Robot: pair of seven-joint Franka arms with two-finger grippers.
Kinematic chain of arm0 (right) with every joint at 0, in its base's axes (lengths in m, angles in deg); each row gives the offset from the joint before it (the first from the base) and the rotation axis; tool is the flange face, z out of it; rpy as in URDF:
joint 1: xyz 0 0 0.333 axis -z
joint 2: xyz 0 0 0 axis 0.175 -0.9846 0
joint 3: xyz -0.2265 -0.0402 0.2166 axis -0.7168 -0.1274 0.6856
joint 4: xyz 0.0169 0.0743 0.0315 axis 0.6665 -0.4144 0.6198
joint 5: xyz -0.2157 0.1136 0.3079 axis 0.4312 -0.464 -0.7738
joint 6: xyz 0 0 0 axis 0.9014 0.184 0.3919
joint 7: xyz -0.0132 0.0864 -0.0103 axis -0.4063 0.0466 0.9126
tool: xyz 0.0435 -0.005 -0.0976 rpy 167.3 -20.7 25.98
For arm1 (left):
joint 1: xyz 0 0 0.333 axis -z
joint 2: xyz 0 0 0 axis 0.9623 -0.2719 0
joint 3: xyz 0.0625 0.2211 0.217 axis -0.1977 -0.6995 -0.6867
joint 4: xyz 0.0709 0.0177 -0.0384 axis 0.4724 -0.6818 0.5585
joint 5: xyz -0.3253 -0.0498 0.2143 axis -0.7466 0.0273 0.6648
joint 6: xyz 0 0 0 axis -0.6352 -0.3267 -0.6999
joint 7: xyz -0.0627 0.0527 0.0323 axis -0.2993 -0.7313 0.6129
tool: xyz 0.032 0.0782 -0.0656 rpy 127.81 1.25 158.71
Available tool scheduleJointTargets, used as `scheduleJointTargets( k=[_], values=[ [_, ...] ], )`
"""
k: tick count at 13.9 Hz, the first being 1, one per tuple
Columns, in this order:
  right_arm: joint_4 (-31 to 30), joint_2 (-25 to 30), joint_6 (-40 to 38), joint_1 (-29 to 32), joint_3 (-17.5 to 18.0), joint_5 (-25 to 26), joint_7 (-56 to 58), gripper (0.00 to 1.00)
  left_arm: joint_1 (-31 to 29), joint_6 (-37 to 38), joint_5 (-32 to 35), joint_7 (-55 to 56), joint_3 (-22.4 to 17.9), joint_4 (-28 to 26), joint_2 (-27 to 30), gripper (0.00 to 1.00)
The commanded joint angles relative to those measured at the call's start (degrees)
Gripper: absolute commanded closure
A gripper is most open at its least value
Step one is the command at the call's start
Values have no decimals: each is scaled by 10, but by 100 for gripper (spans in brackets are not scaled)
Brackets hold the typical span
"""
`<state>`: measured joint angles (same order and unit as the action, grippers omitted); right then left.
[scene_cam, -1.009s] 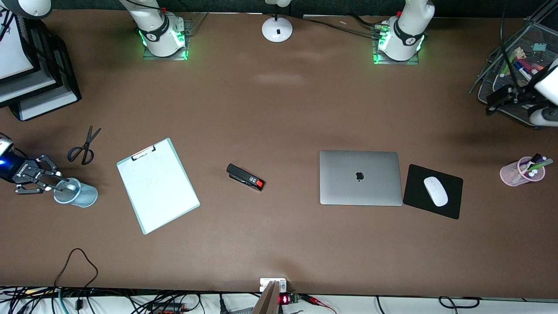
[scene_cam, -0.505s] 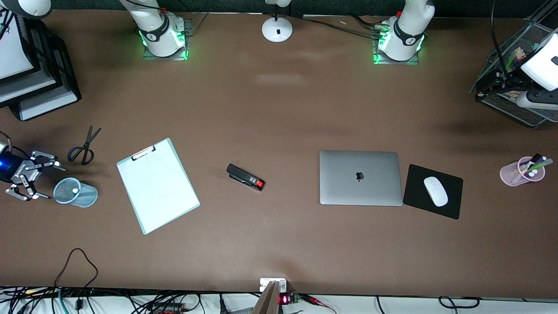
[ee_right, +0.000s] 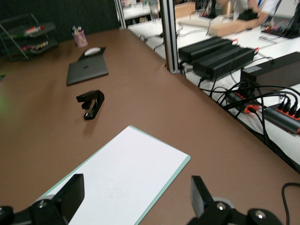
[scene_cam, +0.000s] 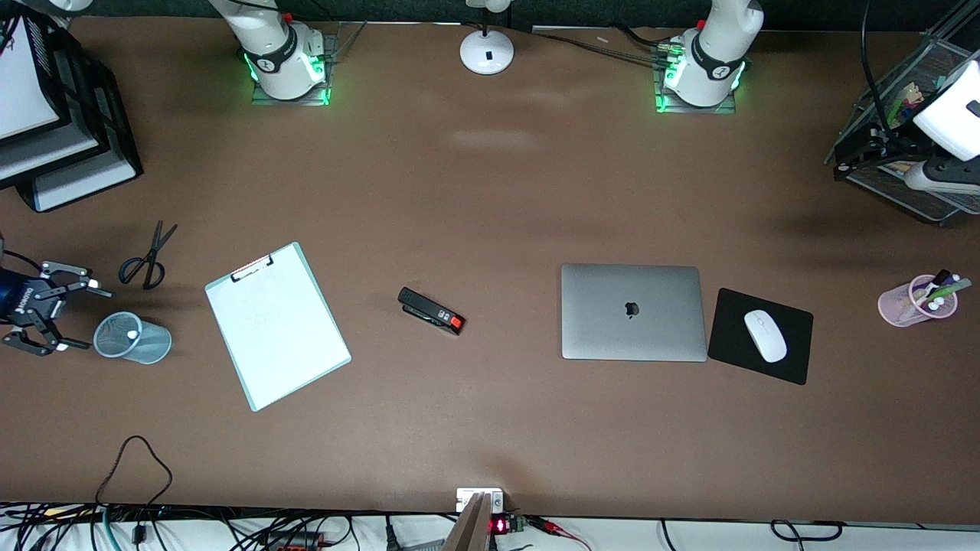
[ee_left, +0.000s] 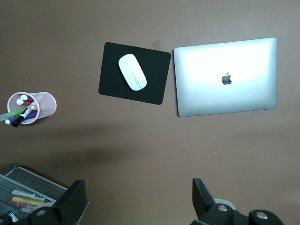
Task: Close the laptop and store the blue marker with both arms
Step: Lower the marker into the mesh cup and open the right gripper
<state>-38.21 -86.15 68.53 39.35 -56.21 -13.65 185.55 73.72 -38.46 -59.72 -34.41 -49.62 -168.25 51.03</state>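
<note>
The laptop [scene_cam: 633, 312] lies shut on the table, lid up with its dark logo showing; it also shows in the left wrist view [ee_left: 226, 77] and the right wrist view [ee_right: 86, 70]. The blue marker [scene_cam: 132, 334] stands in a light-blue mesh cup [scene_cam: 142, 346], with only its white end showing. My right gripper [scene_cam: 83, 317] is open and empty, just beside the cup toward the right arm's end of the table; in its wrist view [ee_right: 136, 201] it is over the clipboard. My left gripper [scene_cam: 854, 153] is open and empty over the edge of a wire tray, as its wrist view [ee_left: 138, 206] also shows.
A clipboard [scene_cam: 277, 325], scissors [scene_cam: 148, 256] and a black stapler [scene_cam: 431, 311] lie on the table. A black mouse pad [scene_cam: 788, 356] with a white mouse [scene_cam: 765, 335] is beside the laptop. A pink pen cup [scene_cam: 915, 302], a wire tray [scene_cam: 903, 187] and black paper trays [scene_cam: 69, 153] stand at the table's ends.
My right gripper let go of the marker in the cup and drew away toward the table's end. My left gripper shifted a little over the wire tray, then held still.
</note>
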Motion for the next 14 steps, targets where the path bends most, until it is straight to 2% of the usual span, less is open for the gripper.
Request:
scheduleJointTargets(
  k=[1, 8, 14],
  values=[
    [-8, 47, 24, -23, -5, 43, -51, 0, 13, -4, -4, -7, -12, -2, 4, 0],
    [-8, 118, 36, -91, -5, 162, -226, 0, 13, -4, -6, -4, -12, 52, -39, 0],
    [-7, 164, 31, -127, 0, 251, -379, 0, 13, -4, -6, -5, -11, 56, -41, 0]
  ],
)
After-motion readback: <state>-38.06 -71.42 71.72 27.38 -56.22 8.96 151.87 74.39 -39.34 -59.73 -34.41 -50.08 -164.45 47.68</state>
